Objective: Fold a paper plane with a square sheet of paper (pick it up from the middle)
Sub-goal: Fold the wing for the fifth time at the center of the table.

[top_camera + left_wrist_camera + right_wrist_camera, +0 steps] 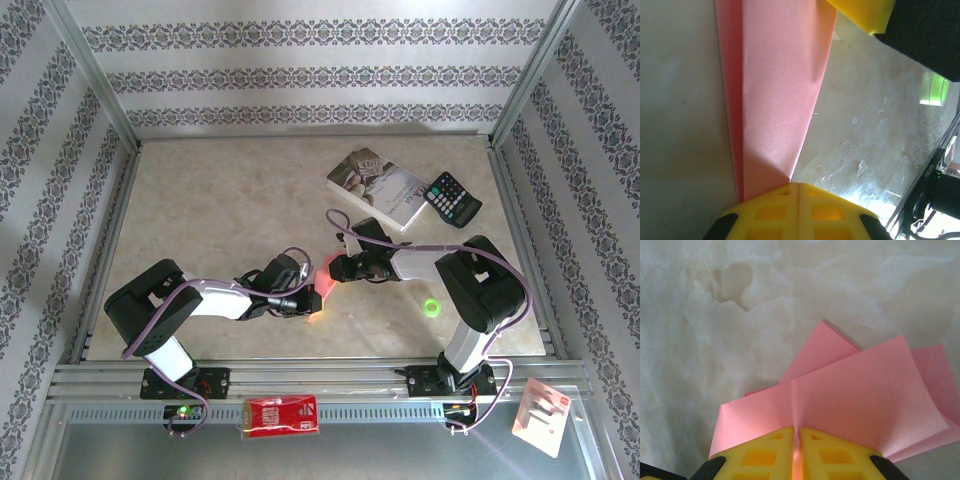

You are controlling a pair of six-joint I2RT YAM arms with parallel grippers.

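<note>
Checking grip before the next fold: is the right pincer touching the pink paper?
Touching. Right wrist view: right pincer clamped shut on the pink paper.

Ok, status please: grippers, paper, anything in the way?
Left gripper shut on paper. Right gripper shut on paper. Paper partly folded. Book, calculator well clear.

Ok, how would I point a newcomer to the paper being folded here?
Look at the middle of the beige table, where the left gripper and right gripper meet. Both are shut on the pink paper, partly folded into layered flaps. Unlike the red packet on the near rail, it is plain, with no white print.
</note>
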